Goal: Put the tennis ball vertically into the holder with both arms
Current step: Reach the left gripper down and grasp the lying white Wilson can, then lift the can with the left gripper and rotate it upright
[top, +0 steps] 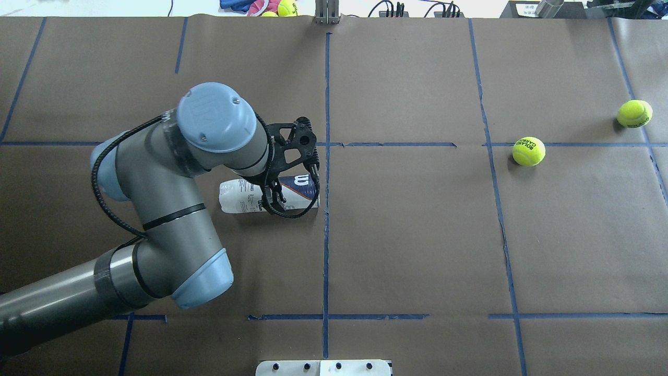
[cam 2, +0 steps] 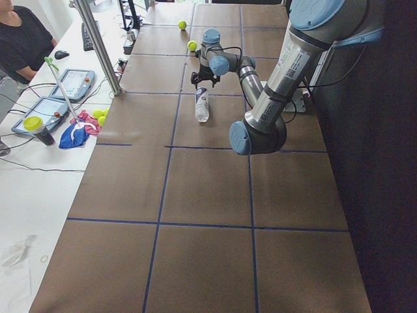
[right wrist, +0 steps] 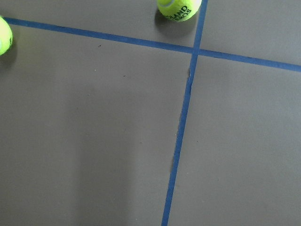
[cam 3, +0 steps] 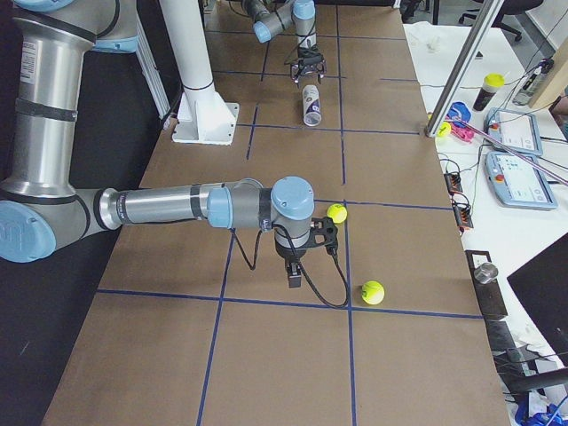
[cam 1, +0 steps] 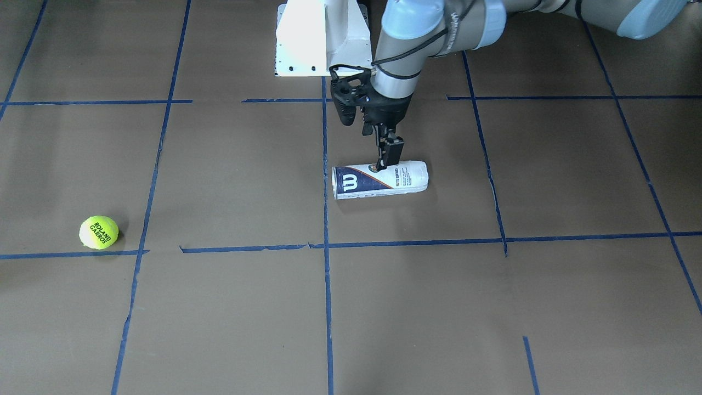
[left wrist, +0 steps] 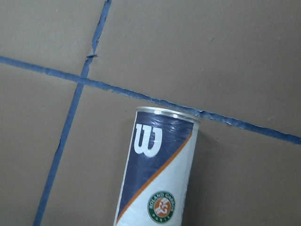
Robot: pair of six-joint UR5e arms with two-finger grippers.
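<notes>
Labelled holder (cam 1: pixel 379 180) lying on its side, yellow-green tennis ball (cam 1: pixel 98 232) well apart

Table (top: pixel 417 235): covered in brown paper and divided into squares by blue tape lines (top: pixel 327 235). White pedestal base (cam 1: pixel 315 38): stands at the robot-side edge. White side bench (cam 2: pixel 26 215): carries two tablets (cam 2: pixel 85 83), a dark bottle (cam 2: pixel 38 129) with a yellow lid, and a blue cloth (cam 2: pixel 70 137) touching a pink cloth (cam 2: pixel 88 122), with small yellow balls (cam 2: pixel 99 115) just beside (count unclear). Metal post (cam 2: pixel 98 49): rises slanted at the table's edge. Person in a black shirt (cam 2: pixel 23 39): at the bench's far end.
</notes>
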